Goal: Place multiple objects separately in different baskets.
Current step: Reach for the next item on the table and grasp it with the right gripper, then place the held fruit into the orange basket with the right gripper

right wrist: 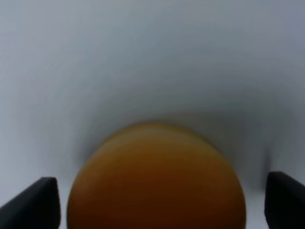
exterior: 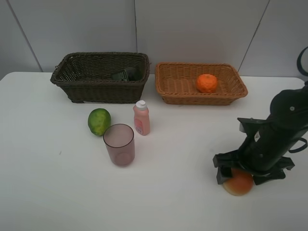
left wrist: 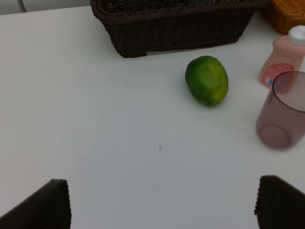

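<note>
At the near right of the white table (exterior: 48, 192), we find the peach (exterior: 238, 184), the item now being worked on. It is round and smooth, orange-red shading to pale yellow, and rests on the tabletop. The right gripper (exterior: 244, 174) hangs directly over it with its jaws spread wide, 1 on each side. The wrist view shows bare table between each jaw and the fruit, so we judge it not yet gripped. The left gripper (left wrist: 164, 207) is also spread wide and holds nothing; it hovers above bare table, well short of the other items.

Farther back stand the mauve cup (exterior: 119, 144), upright and empty, then the green fruit (exterior: 99, 121) and the pink bottle (exterior: 141, 118), upright with its white cap on.

Farthest back, the dark basket (exterior: 103, 90) holds the dark green bottle (exterior: 126, 74), and the tan basket (exterior: 202, 99) holds the orange (exterior: 207, 83).

We judge 2 of 6 items placed and 4 left on the table.
</note>
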Robot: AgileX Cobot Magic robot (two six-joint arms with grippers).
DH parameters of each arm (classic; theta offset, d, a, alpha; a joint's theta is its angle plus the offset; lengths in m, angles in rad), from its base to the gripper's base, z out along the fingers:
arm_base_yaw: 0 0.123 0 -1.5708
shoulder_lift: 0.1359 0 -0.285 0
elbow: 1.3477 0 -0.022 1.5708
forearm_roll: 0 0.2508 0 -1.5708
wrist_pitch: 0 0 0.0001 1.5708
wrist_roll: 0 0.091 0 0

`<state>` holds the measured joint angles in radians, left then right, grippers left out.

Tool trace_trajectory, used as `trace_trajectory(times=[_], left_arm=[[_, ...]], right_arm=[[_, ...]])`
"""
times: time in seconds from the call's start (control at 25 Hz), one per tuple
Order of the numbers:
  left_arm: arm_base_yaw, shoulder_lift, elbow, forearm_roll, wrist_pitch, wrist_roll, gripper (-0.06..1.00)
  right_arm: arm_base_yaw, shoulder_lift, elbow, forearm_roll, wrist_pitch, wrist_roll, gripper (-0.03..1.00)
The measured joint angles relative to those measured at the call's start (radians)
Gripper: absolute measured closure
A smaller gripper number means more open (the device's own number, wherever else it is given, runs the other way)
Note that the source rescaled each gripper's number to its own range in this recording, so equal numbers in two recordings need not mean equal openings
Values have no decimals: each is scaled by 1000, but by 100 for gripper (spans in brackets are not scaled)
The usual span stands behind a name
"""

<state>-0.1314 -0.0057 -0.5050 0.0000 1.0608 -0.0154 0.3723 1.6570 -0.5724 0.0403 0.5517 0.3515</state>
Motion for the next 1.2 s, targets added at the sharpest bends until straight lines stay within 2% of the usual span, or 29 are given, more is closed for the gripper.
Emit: trace_trajectory(times=[0.24,0.32,0.4,0.68,0.8,0.96,1.12,1.2], left_arm=[[0,0,0,0,0,0,-6],[0,0,0,0,0,0,-6],[0,0,0,0,0,0,-6],[0,0,0,0,0,0,-6],[0,0,0,0,0,0,-6],[0,0,0,0,0,0,-6],[0,0,0,0,0,0,-6],[0,0,0,0,0,0,-6]], right_arm=[[0,41,1,1,-11,0,12],[10,50,-2,-10,-4,0,28],[24,51,-2,-11,-2,0,55],[31,51,-2,0,-5,0,56],[31,57,-25,6,21,0,56],[31,61,-144,-5,173,-9,56],[31,59,-353,-34,353,-47,56],[31,60,-469,-52,410,-55,56]])
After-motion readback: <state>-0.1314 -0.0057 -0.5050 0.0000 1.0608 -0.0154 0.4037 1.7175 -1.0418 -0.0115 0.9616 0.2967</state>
